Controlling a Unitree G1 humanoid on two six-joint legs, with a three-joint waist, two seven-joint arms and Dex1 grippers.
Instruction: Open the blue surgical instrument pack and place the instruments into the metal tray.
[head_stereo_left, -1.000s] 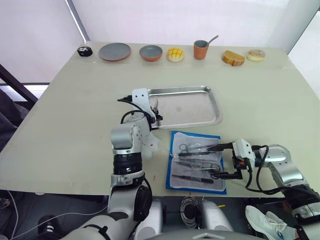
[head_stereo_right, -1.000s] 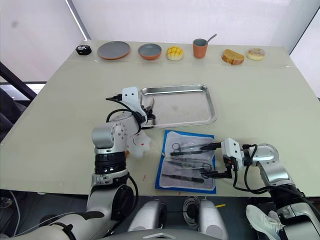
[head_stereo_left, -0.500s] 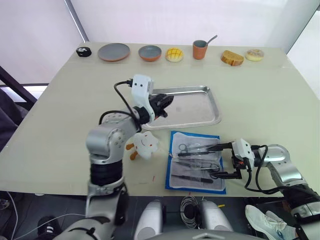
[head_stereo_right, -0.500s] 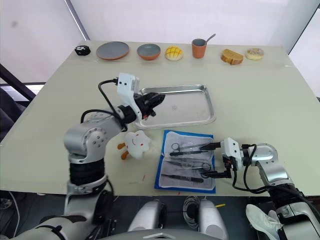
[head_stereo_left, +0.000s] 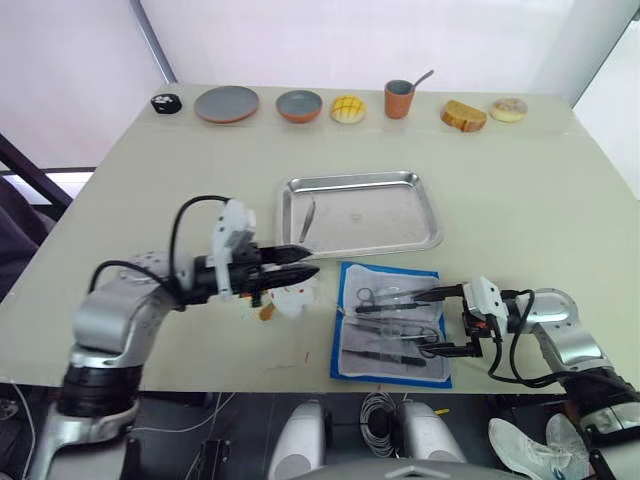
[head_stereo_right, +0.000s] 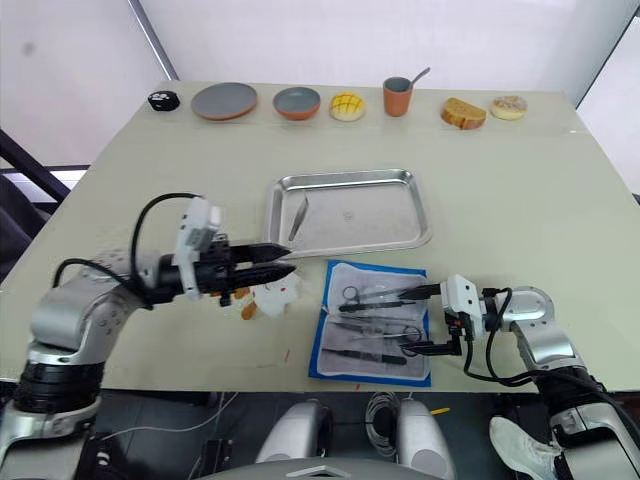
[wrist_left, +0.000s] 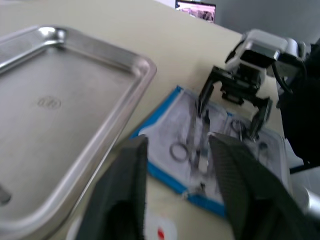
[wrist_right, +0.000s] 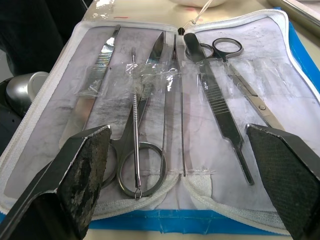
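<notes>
- The right gripper (head_stereo_left: 437, 320) lies low at the near edge of the table (head_stereo_left: 150, 180), its 2 black fingers spread wide with nothing between them, tips over the right-side edge of the blue surgical instrument pack (head_stereo_left: 392, 322).
- The pack lies unfolded flat just ahead of that gripper, blue border around a pale inner sheet.
- The instruments (wrist_right: 175, 105) lie side by side on the sheet under clear straps: ring-handled scissors (wrist_right: 235, 75), a ring-handled clamp (wrist_right: 145, 125), tweezers (wrist_right: 95, 75) and a slim probe, all between the spread fingers in the right wrist view.
- The left gripper (head_stereo_left: 300, 270) hovers just left of the pack's far-left corner, fingers a little apart and empty, pointing toward the pack.
- A white plush toy (head_stereo_left: 287, 298) with orange feet lies directly under the left gripper's tips.
- The metal tray (head_stereo_left: 420, 225) sits just past both the left gripper and the pack; 1 slim silver instrument (head_stereo_left: 307, 219) lies in its left end.
- Far beyond both grippers, along the table's back edge: a small black object (head_stereo_left: 162, 102), 2 round plates (head_stereo_left: 227, 103), a yellow bun (head_stereo_left: 348, 109), an orange cup (head_stereo_left: 398, 99) with a spoon, a bread piece (head_stereo_left: 466, 116) and a doughnut (head_stereo_left: 508, 109).
</notes>
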